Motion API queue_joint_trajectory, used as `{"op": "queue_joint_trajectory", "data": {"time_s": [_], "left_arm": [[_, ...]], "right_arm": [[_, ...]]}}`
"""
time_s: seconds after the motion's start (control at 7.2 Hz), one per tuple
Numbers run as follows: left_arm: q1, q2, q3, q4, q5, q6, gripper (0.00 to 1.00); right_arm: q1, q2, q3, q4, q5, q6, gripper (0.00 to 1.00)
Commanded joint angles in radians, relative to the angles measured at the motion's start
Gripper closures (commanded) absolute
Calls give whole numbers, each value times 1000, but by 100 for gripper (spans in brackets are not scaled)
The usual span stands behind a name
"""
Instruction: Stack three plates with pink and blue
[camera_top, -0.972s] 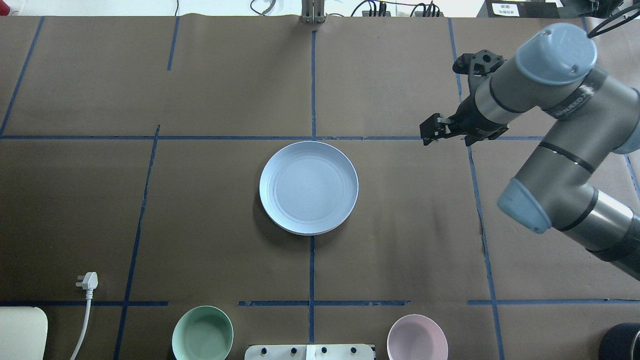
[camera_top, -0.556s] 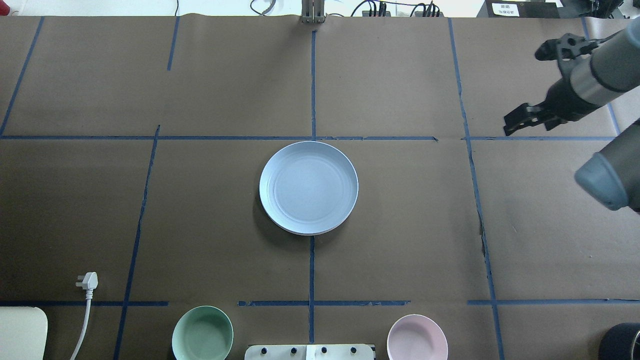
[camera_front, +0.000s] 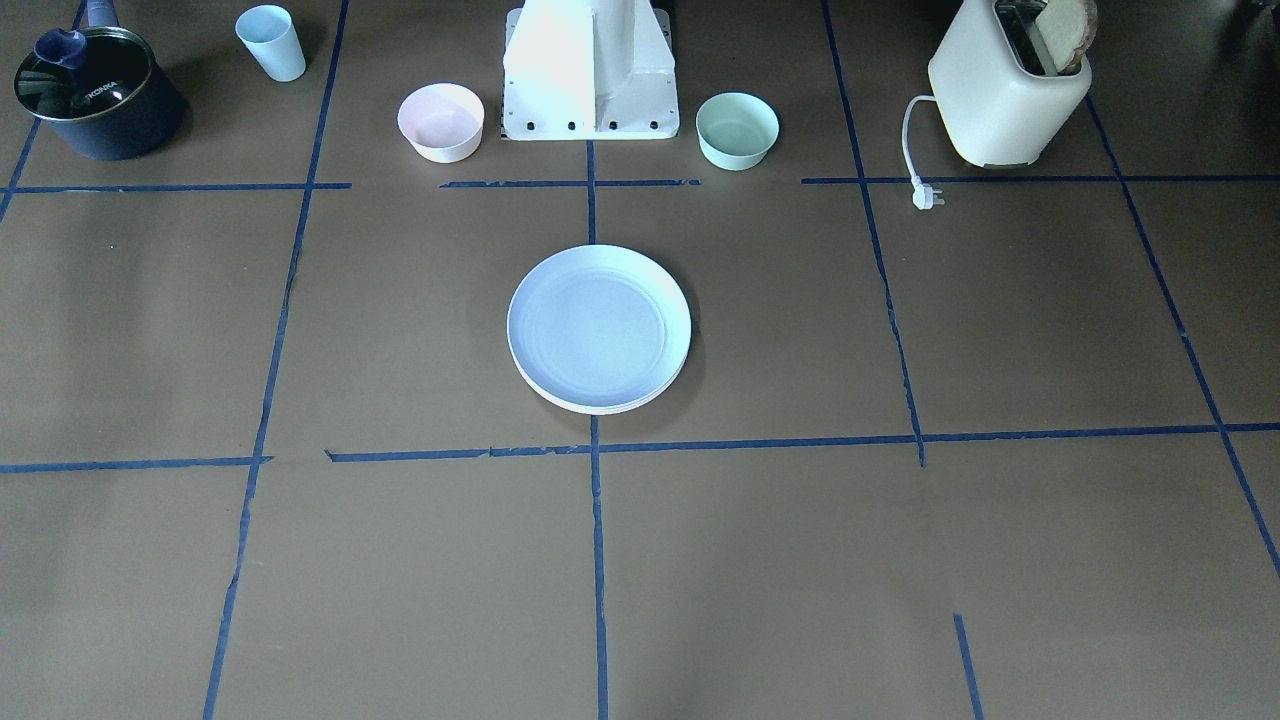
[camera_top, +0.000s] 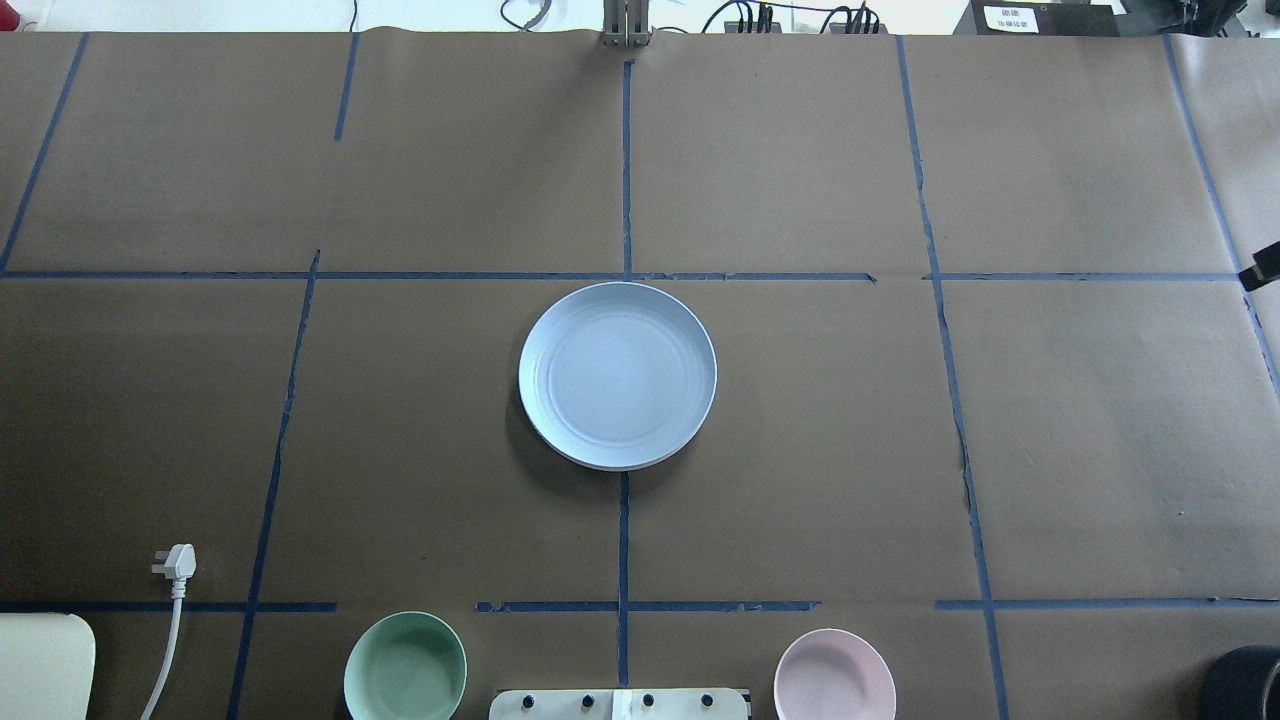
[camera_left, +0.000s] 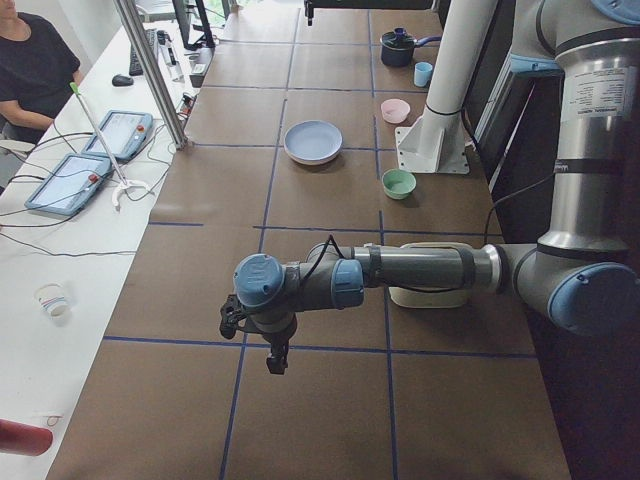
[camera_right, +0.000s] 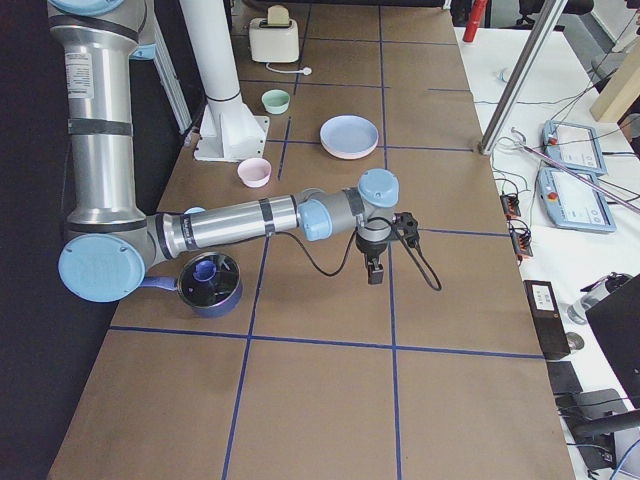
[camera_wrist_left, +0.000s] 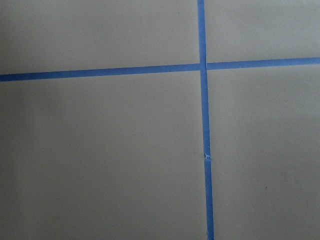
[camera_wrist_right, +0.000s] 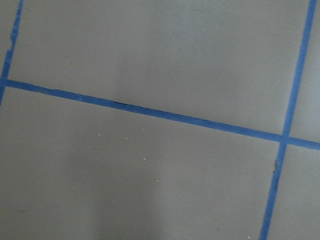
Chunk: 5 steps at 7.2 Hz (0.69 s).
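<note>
The three plates (camera_top: 617, 375) sit as one stack at the middle of the desk (camera_top: 800, 450), right on a blue tape line.

The left arm (camera_left: 420, 268) reaches out over the desk's left end and the right arm (camera_right: 230, 222) over its right end, both well apart from the stack. The left fingers (camera_left: 275, 360) and the right fingers (camera_right: 374, 270) point down at bare desk. Nothing shows in them in the side views, and both wrist cameras see only paper and tape. Whether either pair is open or closed I cannot tell from these views.

In the stack, the light blue plate (camera_front: 598, 325) lies on top, face up and level. A cream rim (camera_front: 600, 408) peeks out beneath it on the operators' side, and the right side view shows a pink edge (camera_right: 350, 154) under the blue. The rims sit close to flush.

The small pink bowl (camera_top: 834, 675) and the mint bowl (camera_top: 405, 668) stand near the robot's base, apart from the stack.

By my reading the stacking is done, and nothing appears left to place.
</note>
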Motion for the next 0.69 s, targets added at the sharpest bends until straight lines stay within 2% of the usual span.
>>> {"op": "queue_joint_trajectory", "data": {"time_s": [0.0, 0.14, 0.56], "left_arm": [[0, 2, -3, 0, 0, 0, 0], [0, 5, -3, 1, 0, 1, 0], [0, 6, -2, 0, 0, 3, 0]], "right_arm": [[154, -54, -90, -4, 60, -200, 0], [227, -95, -92, -28, 95, -216, 0], [230, -166, -72, -3, 102, -216, 0]]}}
